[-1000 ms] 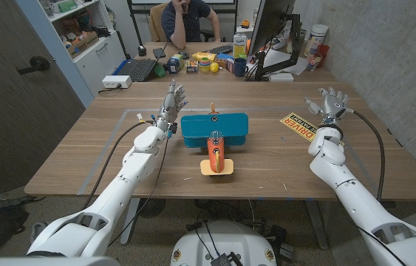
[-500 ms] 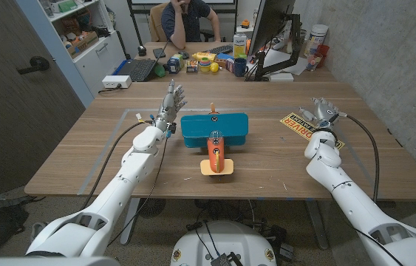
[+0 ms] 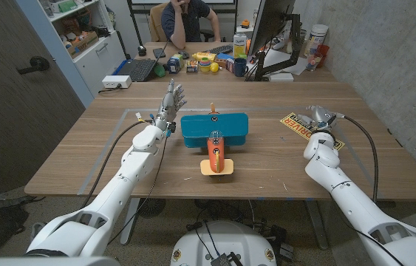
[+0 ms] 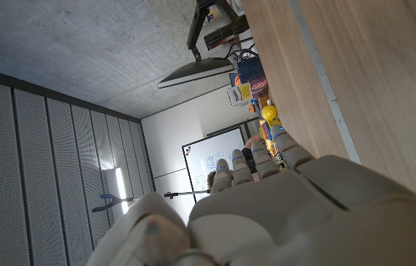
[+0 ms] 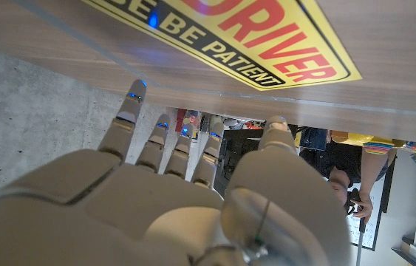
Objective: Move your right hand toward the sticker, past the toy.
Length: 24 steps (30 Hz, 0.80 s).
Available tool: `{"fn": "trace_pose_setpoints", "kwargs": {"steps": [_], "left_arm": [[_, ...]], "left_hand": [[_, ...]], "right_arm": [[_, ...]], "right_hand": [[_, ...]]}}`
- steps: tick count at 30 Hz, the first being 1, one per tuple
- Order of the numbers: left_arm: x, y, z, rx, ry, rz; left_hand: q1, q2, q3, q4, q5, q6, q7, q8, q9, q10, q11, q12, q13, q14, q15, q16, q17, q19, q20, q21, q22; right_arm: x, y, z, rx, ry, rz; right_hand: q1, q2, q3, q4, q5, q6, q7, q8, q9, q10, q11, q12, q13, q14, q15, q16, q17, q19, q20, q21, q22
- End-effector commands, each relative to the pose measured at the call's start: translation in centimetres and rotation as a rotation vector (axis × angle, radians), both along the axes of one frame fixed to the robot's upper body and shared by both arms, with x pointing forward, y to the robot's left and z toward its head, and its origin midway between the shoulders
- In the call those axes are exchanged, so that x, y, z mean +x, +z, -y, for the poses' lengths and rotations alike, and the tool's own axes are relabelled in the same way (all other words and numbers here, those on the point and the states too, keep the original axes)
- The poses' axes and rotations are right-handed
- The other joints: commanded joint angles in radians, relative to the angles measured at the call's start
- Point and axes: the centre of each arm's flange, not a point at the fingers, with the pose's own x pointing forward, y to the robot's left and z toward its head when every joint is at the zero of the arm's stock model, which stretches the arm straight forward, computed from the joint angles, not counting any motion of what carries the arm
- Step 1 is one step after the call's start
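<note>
A yellow sticker [image 3: 298, 123] with black and red lettering lies on the table at the right; the right wrist view shows the sticker [image 5: 267, 44] close up. My right hand [image 3: 321, 117] hovers over its right part, fingers spread and holding nothing. The toy, a teal plane [image 3: 214, 131] with an orange tail, stands at the table's middle, left of the sticker. My left hand [image 3: 173, 97] stands upright left of the toy, fingers apart and empty; the left wrist view shows the left hand [image 4: 267, 199] from behind.
A monitor [image 3: 270, 33] on a stand, a laptop [image 3: 137, 70], a mug and small items crowd the table's far edge. A person [image 3: 185, 18] sits behind it. A concrete wall runs along the right side.
My right hand has moved left and lower, from beside the sticker's right end to over the sticker. The left arm and the toy have stayed put.
</note>
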Motion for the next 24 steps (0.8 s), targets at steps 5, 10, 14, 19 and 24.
{"fn": "trace_pose_setpoints", "kwargs": {"steps": [5,10,14,19,24], "left_arm": [[0.01,-0.02,0.16,-0.003,0.004,0.001],[0.00,-0.09,0.21,-0.003,0.004,0.000],[-0.02,-0.09,0.26,-0.002,0.003,0.000],[-0.04,-0.08,0.31,-0.002,0.002,0.001],[-0.06,-0.03,0.34,0.002,0.002,0.002]], "left_hand": [[0.004,0.064,-0.007,-0.002,0.007,-0.006,-0.011,0.005,0.005,0.001,0.002,0.005,0.003,0.001,0.000,0.001,0.004,0.008,0.004,-0.004,0.002],[0.004,0.064,-0.007,-0.002,0.007,-0.006,-0.011,0.005,0.005,0.000,0.002,0.005,0.003,0.000,0.000,0.001,0.004,0.007,0.004,-0.004,0.002],[0.005,0.064,-0.008,-0.002,0.007,-0.006,-0.009,0.005,0.005,0.000,0.003,0.005,0.003,0.000,0.001,0.001,0.004,0.006,0.005,-0.005,0.002],[0.005,0.064,-0.009,-0.002,0.007,-0.007,-0.010,0.005,0.005,0.000,0.002,0.005,0.003,0.000,0.000,0.001,0.004,0.007,0.005,-0.005,0.002],[0.005,0.064,-0.009,-0.002,0.007,-0.007,-0.009,0.005,0.005,0.001,0.003,0.006,0.003,0.001,0.000,0.001,0.004,0.007,0.005,-0.005,0.002]], "right_arm": [[0.43,-0.09,0.62,0.020,0.013,-0.081],[0.41,-0.08,0.65,0.015,0.016,-0.078],[0.35,-0.07,0.66,0.022,0.019,-0.071],[0.27,-0.05,0.69,0.019,0.018,-0.060],[0.19,0.01,0.67,0.021,0.011,-0.053]], "right_hand": [[0.046,-0.006,0.001,-0.013,-0.019,0.101,0.038,0.015,0.004,0.080,0.000,0.008,0.002,0.090,-0.012,0.000,0.000,0.128,-0.002,0.004,-0.002],[0.054,-0.005,0.002,-0.014,-0.023,0.098,0.035,0.009,0.004,0.085,-0.001,0.006,0.002,0.104,-0.016,0.000,0.000,0.139,0.001,-0.002,-0.004],[0.057,-0.005,0.003,-0.014,-0.024,0.095,0.033,0.006,0.005,0.083,-0.001,0.003,0.002,0.108,-0.014,-0.001,0.000,0.142,0.001,-0.006,-0.004],[0.059,-0.005,0.003,-0.014,-0.026,0.098,0.035,0.005,0.005,0.086,-0.001,0.003,0.003,0.115,-0.013,-0.001,0.000,0.147,0.001,-0.009,-0.004],[0.061,-0.006,0.002,-0.012,-0.028,0.102,0.037,0.004,0.005,0.091,-0.001,0.002,0.003,0.127,-0.013,0.000,0.000,0.166,-0.005,-0.009,-0.004]]}}
